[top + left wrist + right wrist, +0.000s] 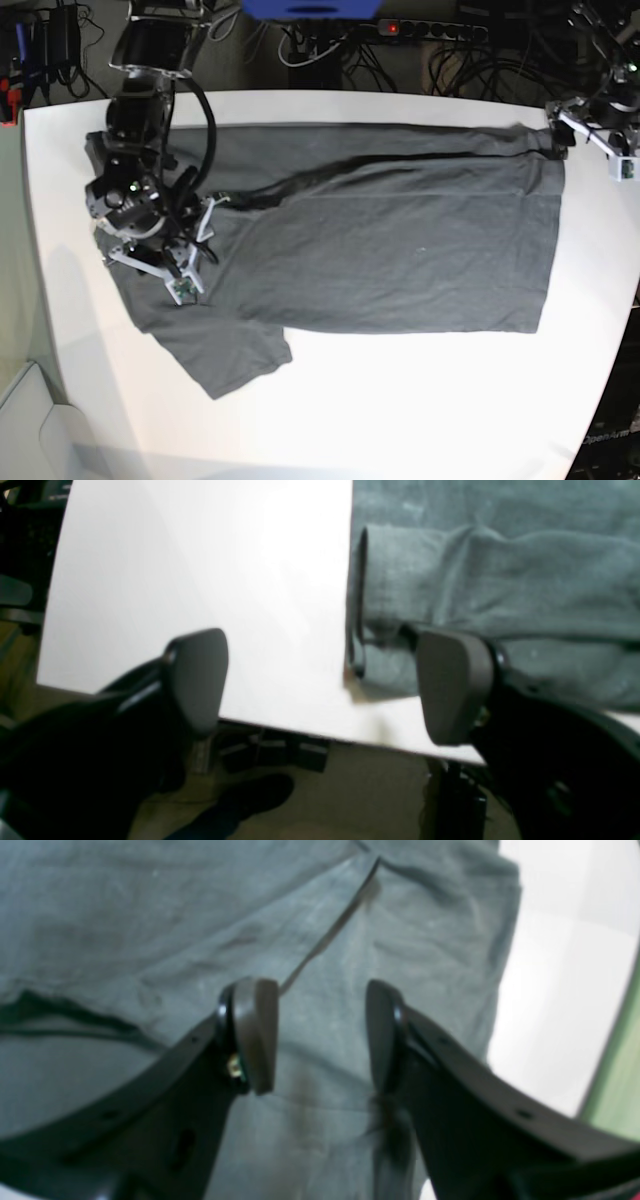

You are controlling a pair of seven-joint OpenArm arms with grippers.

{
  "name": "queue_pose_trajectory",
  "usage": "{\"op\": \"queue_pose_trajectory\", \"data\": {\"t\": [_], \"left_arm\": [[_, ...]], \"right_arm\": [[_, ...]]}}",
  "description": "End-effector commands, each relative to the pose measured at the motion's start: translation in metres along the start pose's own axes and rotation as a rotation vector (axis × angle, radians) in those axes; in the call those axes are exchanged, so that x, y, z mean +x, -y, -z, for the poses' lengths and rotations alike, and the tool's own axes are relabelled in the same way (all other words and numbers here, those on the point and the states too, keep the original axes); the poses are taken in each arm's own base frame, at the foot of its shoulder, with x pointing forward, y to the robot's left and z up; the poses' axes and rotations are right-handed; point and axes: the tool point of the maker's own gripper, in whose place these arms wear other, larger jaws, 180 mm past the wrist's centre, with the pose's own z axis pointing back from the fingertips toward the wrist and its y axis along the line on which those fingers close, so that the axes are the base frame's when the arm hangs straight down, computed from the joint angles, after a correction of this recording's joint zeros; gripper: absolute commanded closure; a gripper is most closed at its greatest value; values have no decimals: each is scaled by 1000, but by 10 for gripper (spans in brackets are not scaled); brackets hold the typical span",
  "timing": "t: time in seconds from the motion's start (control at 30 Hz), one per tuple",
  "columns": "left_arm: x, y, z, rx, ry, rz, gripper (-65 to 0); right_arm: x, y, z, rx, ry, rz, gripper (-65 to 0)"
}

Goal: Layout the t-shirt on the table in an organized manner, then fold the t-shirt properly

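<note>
My right gripper [320,1037] hangs just above the t-shirt [380,240] near its collar end, jaws parted with only cloth showing between them and nothing held. The shirt lies spread across the white table [420,400], one sleeve toward the front edge. Farther off, my left gripper [320,687] stands wide and empty at the hem corner.

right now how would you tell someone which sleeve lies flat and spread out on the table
Start from the white table and the dark grey t-shirt lying across it in the base view. Go to the shirt's end under the right gripper. The sleeve juts toward the table's near edge, fully spread, alone on bare white.
</note>
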Motion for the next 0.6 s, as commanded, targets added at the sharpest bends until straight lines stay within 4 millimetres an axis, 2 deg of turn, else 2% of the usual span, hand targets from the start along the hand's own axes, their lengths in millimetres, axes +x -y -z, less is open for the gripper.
{"op": "queue_pose_trajectory", "data": {"t": [0.0,0.13,0.2,0.27,0.57], "left_arm": [[15,1,-1,-10,48,20,-572],[18,16,5,-52,47,44,-572],[26,22,9,-67,64,49,-572],[29,23,11,-70,70,44,-572],[11,25,21,-89,25,3,-571]], "right_arm": [[11,3,-4,-10,42,2,-298],[-3,-8,-3,11,13,5,-298],[-8,-9,-3,14,5,7,-298],[-11,-11,-3,18,-2,7,-298],[-15,-11,-3,17,-10,6,-297]]}}
